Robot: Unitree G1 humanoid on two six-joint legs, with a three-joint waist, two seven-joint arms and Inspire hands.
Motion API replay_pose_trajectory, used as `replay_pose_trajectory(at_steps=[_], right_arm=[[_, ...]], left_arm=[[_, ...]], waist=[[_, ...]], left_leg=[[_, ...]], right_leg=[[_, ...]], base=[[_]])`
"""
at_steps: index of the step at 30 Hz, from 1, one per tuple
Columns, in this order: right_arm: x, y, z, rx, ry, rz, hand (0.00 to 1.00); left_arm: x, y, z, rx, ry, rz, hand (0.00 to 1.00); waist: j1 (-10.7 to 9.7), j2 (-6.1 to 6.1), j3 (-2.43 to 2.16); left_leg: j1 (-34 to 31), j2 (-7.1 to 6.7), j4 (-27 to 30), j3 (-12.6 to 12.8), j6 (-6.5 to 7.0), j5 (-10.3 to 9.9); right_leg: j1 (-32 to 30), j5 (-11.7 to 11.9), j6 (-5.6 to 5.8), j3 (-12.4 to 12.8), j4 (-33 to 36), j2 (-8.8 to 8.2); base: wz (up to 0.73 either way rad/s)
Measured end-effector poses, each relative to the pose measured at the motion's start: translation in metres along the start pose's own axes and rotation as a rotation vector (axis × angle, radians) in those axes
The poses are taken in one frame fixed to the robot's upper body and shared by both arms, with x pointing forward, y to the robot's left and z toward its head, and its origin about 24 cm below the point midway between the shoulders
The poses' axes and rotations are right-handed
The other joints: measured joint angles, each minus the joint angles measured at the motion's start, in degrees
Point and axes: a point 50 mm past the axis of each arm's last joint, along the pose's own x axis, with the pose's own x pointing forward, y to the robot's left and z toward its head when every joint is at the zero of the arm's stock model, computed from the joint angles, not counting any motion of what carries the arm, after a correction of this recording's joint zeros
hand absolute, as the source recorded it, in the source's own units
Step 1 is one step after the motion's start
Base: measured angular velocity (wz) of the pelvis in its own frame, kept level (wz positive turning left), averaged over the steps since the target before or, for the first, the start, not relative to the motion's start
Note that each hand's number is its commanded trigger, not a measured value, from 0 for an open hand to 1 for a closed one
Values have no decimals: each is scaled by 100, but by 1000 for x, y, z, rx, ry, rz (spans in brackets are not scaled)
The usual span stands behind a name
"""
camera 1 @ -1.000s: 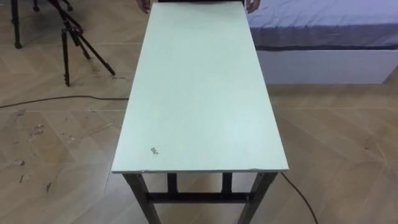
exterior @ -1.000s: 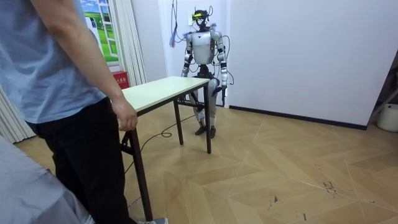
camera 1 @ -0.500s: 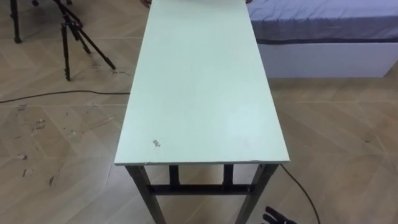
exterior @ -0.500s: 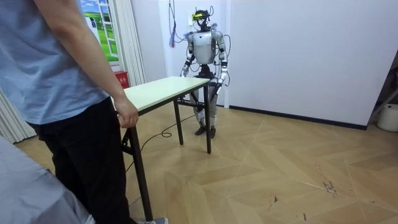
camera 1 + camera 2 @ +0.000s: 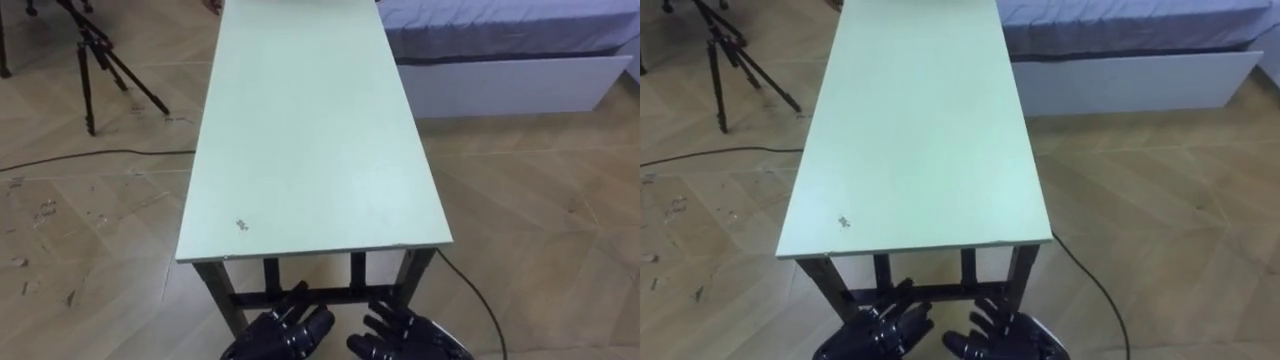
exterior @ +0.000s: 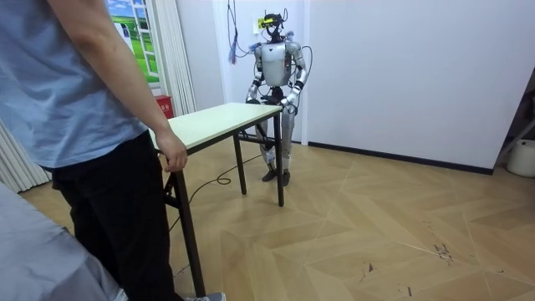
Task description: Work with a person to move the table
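Observation:
A long table (image 5: 300,130) with a pale green top and black legs stretches away from me in the eye views. Both my hands are low in front of its near end, below the top's edge and apart from it. My left hand (image 5: 280,333) and right hand (image 5: 410,338) are open with fingers spread, holding nothing. In the room view I stand at the far end of the table (image 6: 213,123) with both forearms raised toward it. A person in a blue shirt stands at the other end, one hand (image 6: 171,156) resting on the table's corner.
A black tripod (image 5: 95,60) stands on the wooden floor to the table's left, with a dark cable (image 5: 90,157) lying across the boards. A bed (image 5: 500,50) with a white base sits to the right of the table's far half.
Both my hands have risen from my sides into the eye views, just under the table's near edge. The eye view has shifted slightly. The table and the person have stayed put.

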Motion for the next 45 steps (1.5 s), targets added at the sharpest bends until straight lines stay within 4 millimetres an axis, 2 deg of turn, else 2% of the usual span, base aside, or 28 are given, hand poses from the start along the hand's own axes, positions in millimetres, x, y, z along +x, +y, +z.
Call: replay_pose_trajectory(at_steps=[5, 8, 9, 18, 22, 25, 33, 45], right_arm=[[4, 2, 10, -16, -28, -2, 0], [7, 1, 19, -43, -39, -5, 0], [8, 1, 24, -54, -48, -9, 0], [21, 3, 59, -104, -129, -31, 0], [21, 1, 61, -95, -125, -44, 0], [23, 2, 63, -57, -127, -50, 0], [25, 2, 65, -40, -128, -81, 0], [29, 6, 69, 103, -145, -77, 0]], left_arm=[[2, -1, 5, 9, 6, -8, 0], [8, -4, 15, 28, -15, -25, 0], [10, -4, 20, 31, -30, -25, 0], [3, 8, 52, -75, -205, 86, 0], [-2, 14, 63, -124, -268, 127, 0], [4, 9, 67, -214, -283, 109, 0], [17, 6, 76, -209, -254, 117, 0], [27, -1, 84, -233, -253, 139, 0]], waist=[[-6, 26, -10], [42, 56, 30], [93, 61, 30], [139, 15, 58], [205, 35, 63], [268, 47, 66], [371, 71, 80], [468, 104, 78]], left_leg=[[-2, 2, 62, 1, 1, 0], [89, 3, -7, 23, 4, -2], [110, 3, -17, 35, 5, -3], [267, 6, 23, -20, 17, -11], [289, 5, 33, -33, 21, -14], [285, 10, 70, -39, 22, -15], [260, 30, 172, -40, 28, -20], [204, 34, 216, 0, 36, -18]], right_leg=[[-12, 2, 0, 19, 30, -1], [23, 2, 0, 56, 109, -7], [34, 2, 0, 73, 112, -4], [241, 1, 0, 0, 90, -5], [279, 1, 0, -18, 83, -7], [283, 1, 0, -22, 101, -9], [280, 9, -12, -23, 127, -9], [140, 7, -23, 14, 202, -21]], base=[[0], [-4], [-8], [4], [1], [0], [0], [-1]])
